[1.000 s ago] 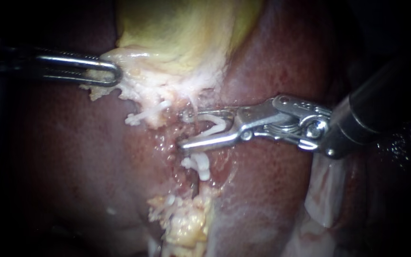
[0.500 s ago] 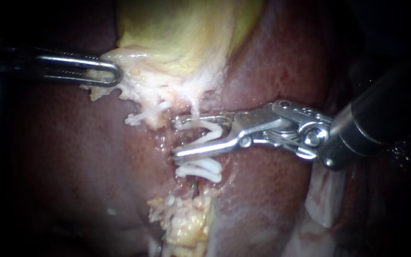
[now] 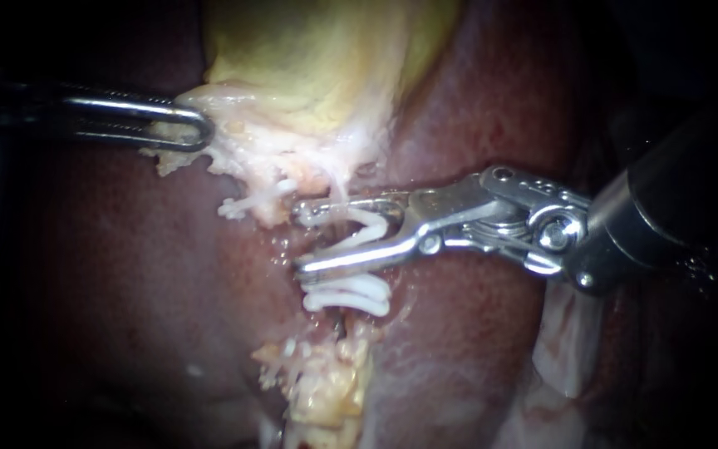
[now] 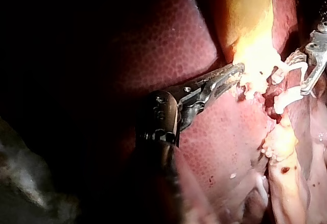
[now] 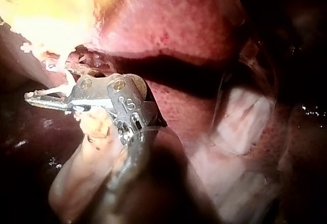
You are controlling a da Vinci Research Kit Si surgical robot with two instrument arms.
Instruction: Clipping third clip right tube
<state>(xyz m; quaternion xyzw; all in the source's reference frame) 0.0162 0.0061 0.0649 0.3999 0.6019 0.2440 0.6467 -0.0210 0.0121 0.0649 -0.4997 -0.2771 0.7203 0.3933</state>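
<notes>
My right instrument (image 3: 301, 239) comes in from the right. Its jaws stand apart with a white clip (image 3: 369, 226) seated between them, touching both. They straddle the reddish tube (image 3: 324, 241) below the gallbladder (image 3: 309, 66). Two white clips (image 3: 349, 295) lie side by side across the tube just under the lower jaw. My left instrument (image 3: 197, 129) is shut on the gallbladder's pale edge at the upper left. The left wrist view shows those jaws (image 4: 236, 71) biting that pale tissue, with the right instrument's clip (image 4: 292, 66) just beyond. In the right wrist view, its jaws (image 5: 33, 98) reach under the bright gallbladder.
Dark red liver (image 3: 126, 274) surrounds the site. Another white clip (image 3: 247, 202) sits on a strand left of the tube. Yellowish fatty tissue (image 3: 326, 387) lies below the clips. A pale fold of tissue (image 3: 571, 333) lies under the right instrument's shaft.
My right instrument has slid further left, so its jaws and clip now reach across the tube. The two lower clips now show their full length. My left instrument has held still.
</notes>
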